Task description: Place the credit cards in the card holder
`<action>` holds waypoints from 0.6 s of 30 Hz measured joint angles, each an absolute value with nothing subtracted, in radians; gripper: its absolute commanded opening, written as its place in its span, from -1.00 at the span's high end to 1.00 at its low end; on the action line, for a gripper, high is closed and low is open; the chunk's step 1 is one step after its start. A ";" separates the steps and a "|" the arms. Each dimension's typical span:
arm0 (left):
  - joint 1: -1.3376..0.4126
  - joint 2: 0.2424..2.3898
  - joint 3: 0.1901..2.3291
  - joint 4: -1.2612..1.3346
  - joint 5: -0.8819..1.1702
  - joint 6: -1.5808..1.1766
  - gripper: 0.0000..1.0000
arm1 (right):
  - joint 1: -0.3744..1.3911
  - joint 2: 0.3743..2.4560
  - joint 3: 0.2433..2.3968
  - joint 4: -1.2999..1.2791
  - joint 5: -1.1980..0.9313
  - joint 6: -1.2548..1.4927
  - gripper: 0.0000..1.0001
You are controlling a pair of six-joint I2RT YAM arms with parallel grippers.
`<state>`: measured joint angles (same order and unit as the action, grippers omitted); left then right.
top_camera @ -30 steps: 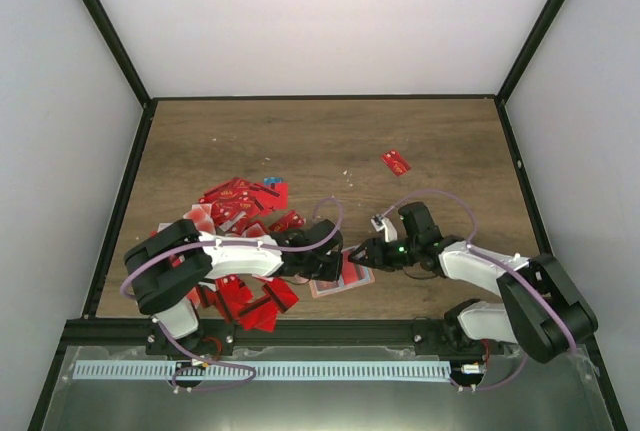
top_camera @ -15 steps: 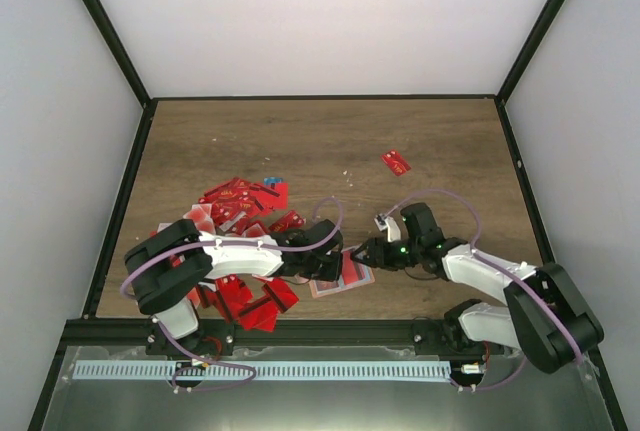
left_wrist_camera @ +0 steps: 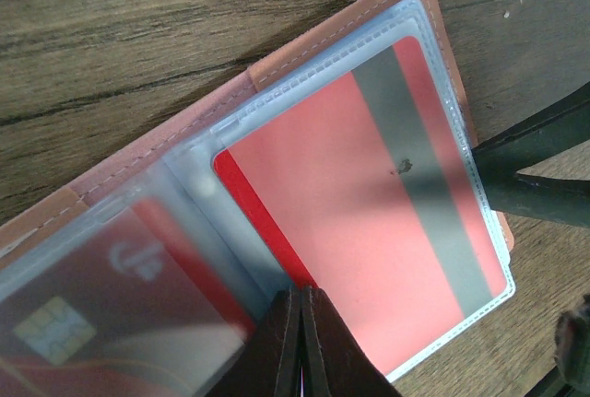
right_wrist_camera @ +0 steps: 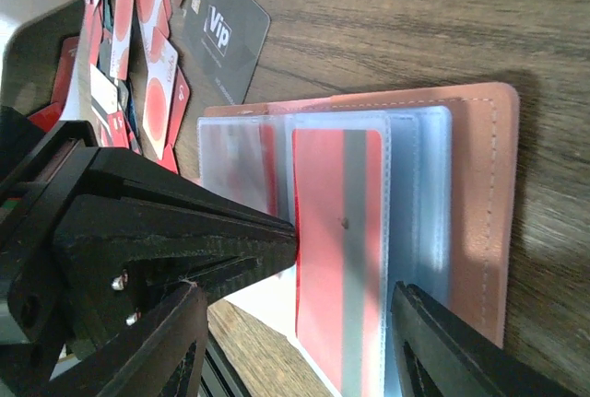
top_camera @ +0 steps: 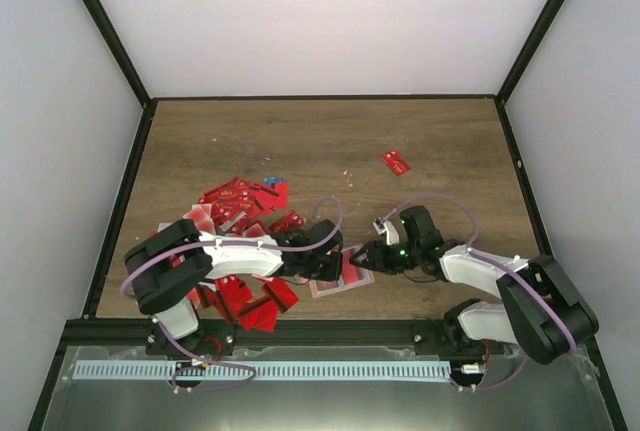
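Resting on the open card holder (right_wrist_camera: 479, 185), left tool (left_wrist_camera: 300, 297) closed tight; right tool (right_wrist_camera: 297, 291) part open above the sleeved credit card (right_wrist_camera: 323, 231)

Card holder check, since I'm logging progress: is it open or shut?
Open: the card holder lies spread flat, clear sleeves exposed, a red card inside one.

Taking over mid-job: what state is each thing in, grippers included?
card holder: open, flat on the table, sleeves up.
red card: inside a clear sleeve.
left gripper: shut, tips on the sleeves near the fold.
right gripper: open, at the holder's edge.
loose cards: heaped on the table, outside the holder.
lone red card: flat on the table, apart.
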<state>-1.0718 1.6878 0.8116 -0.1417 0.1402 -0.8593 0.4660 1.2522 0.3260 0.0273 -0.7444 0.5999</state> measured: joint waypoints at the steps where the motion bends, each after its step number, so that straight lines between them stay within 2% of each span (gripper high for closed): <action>1: -1.072 1.688 0.812 -0.142 0.140 -0.860 0.92 | 0.466 1.252 0.326 0.032 -0.748 0.601 -0.13; 18: -1.072 1.743 0.870 -0.123 0.147 -0.839 0.92 | 0.474 1.203 0.326 0.043 -0.792 0.626 -0.13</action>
